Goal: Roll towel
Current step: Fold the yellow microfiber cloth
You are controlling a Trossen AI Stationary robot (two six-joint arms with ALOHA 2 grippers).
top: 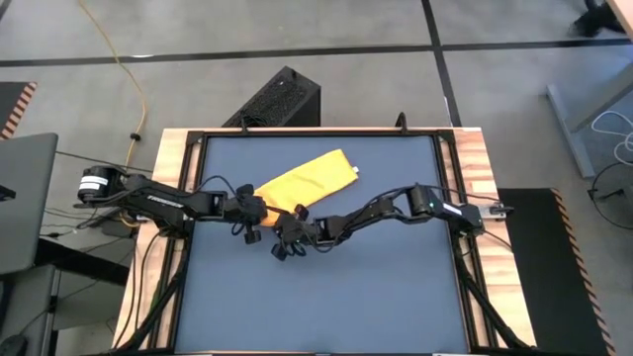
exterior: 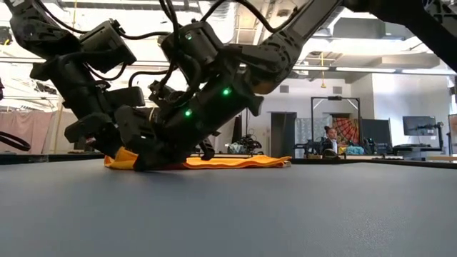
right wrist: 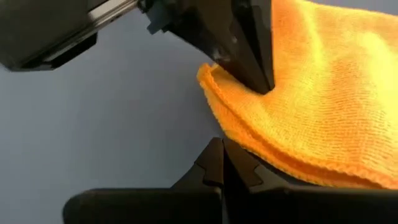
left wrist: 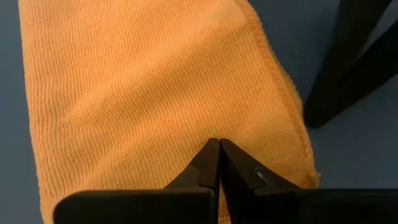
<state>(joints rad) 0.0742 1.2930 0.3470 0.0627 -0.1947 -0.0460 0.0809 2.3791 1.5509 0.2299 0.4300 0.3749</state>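
Towel (top: pixel 307 178), yellow and folded flat, lies on the blue table (top: pixel 326 297) toward its far side. Left gripper (left wrist: pixel 219 149) presses its near end, fingers together; right gripper (right wrist: pixel 222 146), fingers also together, sits at the same edge.

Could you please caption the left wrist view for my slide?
Left pincer, shut, presses on the folded yellow towel lying on the blue table.

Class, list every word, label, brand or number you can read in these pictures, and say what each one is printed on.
None can be read.
Left arm: a pale marking along its link, too small to read.
Towel: no readable print in any view.
Room behind the table in the low view: any signs too far off to read.
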